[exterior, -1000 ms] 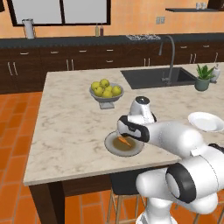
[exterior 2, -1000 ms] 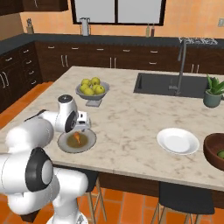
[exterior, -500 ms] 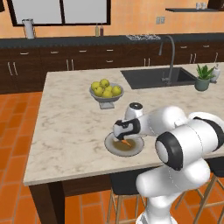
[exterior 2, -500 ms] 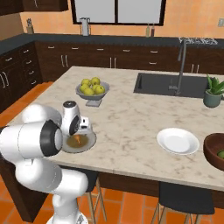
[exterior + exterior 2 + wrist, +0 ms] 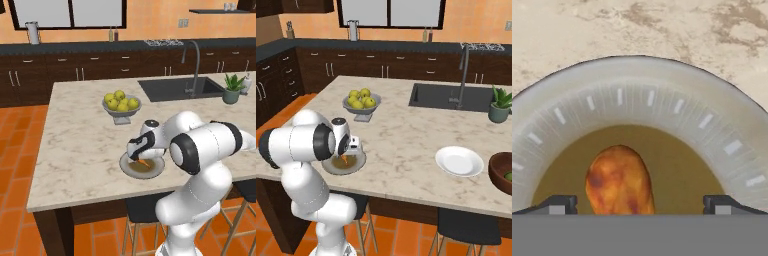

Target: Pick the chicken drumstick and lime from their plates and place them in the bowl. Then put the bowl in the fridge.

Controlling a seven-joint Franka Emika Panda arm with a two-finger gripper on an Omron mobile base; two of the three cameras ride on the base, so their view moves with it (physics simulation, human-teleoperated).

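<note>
The orange-brown chicken drumstick [image 5: 618, 182] lies in the brownish centre of the grey plate [image 5: 642, 85] near the island's front edge. My gripper [image 5: 640, 205] is low over it and open, one fingertip [image 5: 559, 205] on each side of the drumstick without touching it. From the base I see the gripper [image 5: 136, 154] over the drumstick [image 5: 143, 161] and the grey plate [image 5: 150, 175]. The white plate [image 5: 459, 161] is bare. The lime [image 5: 508, 176] lies inside the reddish-brown bowl [image 5: 500, 170] at the far right. The fridge is out of view.
A grey footed fruit bowl [image 5: 121, 105] with yellow-green fruit stands just behind the grey plate. The sink [image 5: 451, 97] with its faucet and a potted plant [image 5: 499, 105] are at the back right. Stools stand under the island's front edge.
The arm's elbow has risen and the hand has come lower onto the grey plate, close over the drumstick. The jaws stayed open. Nothing on the island has moved.
</note>
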